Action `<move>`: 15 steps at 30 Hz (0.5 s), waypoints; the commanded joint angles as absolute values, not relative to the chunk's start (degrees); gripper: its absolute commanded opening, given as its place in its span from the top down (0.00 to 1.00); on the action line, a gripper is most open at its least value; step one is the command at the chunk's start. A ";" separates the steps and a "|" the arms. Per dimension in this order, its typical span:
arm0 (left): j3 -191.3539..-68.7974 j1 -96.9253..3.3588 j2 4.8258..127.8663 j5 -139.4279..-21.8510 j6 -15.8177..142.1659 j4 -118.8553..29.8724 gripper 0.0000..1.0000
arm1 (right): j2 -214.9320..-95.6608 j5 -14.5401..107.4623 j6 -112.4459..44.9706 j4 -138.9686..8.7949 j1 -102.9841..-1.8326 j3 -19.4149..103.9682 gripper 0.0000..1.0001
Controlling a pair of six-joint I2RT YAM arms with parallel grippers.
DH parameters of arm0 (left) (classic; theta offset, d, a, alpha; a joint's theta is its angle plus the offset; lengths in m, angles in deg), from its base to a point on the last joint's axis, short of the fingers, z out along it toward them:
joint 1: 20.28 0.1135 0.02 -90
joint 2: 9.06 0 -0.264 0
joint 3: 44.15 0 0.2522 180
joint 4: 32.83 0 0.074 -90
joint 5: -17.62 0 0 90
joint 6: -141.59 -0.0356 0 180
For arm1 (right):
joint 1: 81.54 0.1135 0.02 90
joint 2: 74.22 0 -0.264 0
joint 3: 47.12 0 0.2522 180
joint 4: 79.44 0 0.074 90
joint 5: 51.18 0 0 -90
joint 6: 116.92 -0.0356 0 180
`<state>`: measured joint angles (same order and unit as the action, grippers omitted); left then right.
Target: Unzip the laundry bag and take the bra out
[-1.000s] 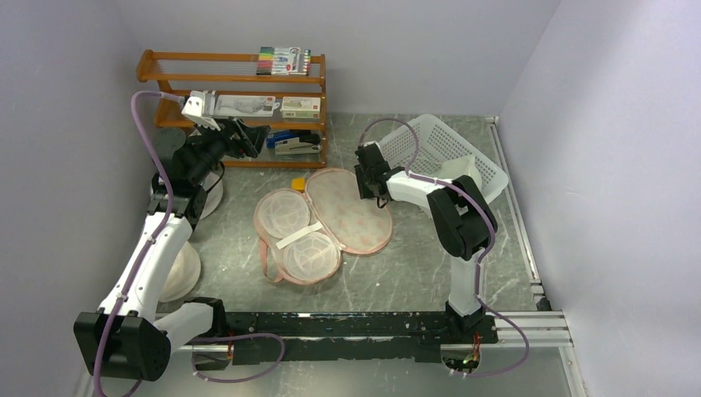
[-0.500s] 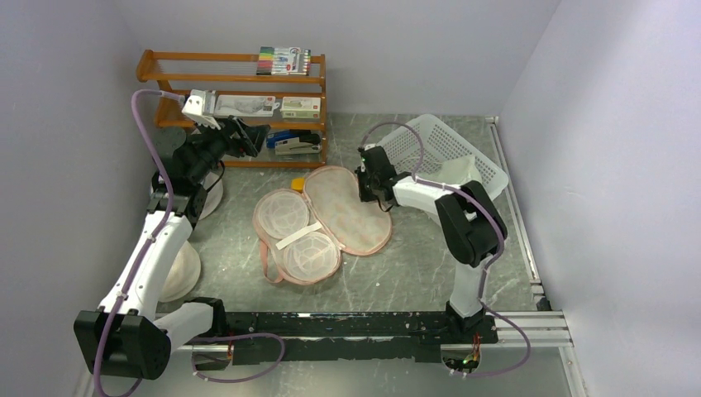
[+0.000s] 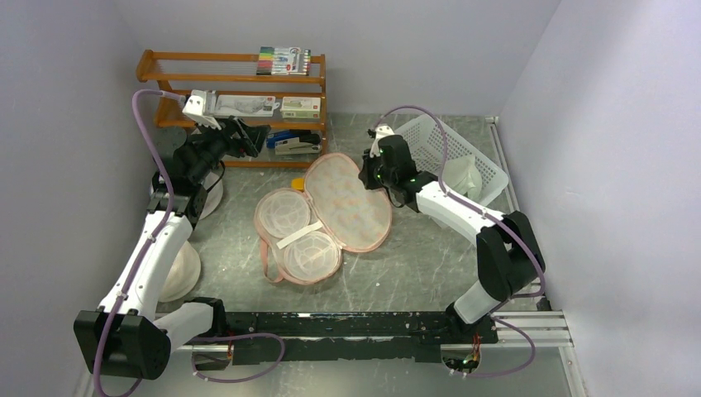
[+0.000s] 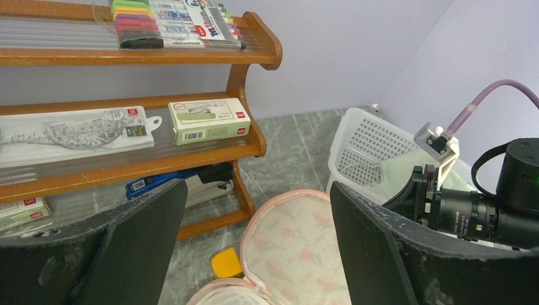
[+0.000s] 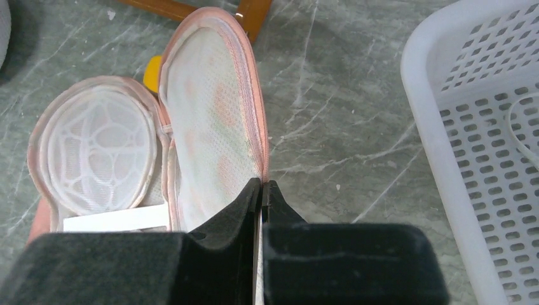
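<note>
Shows bag [image 3: 351,207] unzipped, lid pinched at its rim by right gripper [image 5: 262,184]; two white mesh domes exposed inside, no bra seen there; left gripper [image 4: 255,210] spread wide, empty.

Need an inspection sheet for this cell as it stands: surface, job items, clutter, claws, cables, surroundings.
surface: grey marbled tabletop, pale scuffs.
laundry bag: unzipped and open; floral lid tilted up, lower half flat, holding two white mesh domes.
bra: cannot tell; a pale moulded piece in the white basket may be it.
clutter: yellow item behind the bag; wooden shelf with markers and boxes; plain round domes beside the left arm.
claws: left claw open, empty, raised facing the shelf; right claw shut on the lid's rim.
cables: purple cables run along both arms, none lying on the bag.
surroundings: lilac walls on three sides; nothing else seen.
</note>
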<state>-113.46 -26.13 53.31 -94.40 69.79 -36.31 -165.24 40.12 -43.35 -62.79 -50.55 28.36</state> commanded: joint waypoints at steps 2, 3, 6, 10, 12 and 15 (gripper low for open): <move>-115.38 -26.37 52.96 -93.58 68.74 -36.31 0.05 | -163.81 38.12 -42.84 -58.57 -50.30 31.99 1.00; -115.31 -26.43 52.90 -93.66 68.78 -36.31 0.05 | -163.91 36.94 -42.99 -56.56 -50.14 33.43 1.00; -115.37 -26.44 52.82 -93.73 68.79 -36.29 0.05 | -164.11 33.07 -42.29 -52.25 -48.05 37.04 1.00; -115.38 -26.52 52.58 -93.50 68.73 -36.39 0.05 | -166.38 21.09 -40.64 -45.53 -40.47 42.72 1.00; -115.39 -26.52 52.28 -92.99 68.52 -36.61 0.05 | -168.47 15.31 -40.70 -41.87 -37.14 46.00 1.00; -115.39 -26.61 51.90 -92.33 68.16 -36.88 0.05 | -171.91 7.81 -40.53 -37.76 -32.22 50.35 1.00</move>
<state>-113.46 -26.39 53.20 -93.68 69.33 -36.64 -167.73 21.37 -41.71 -46.07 -37.33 45.69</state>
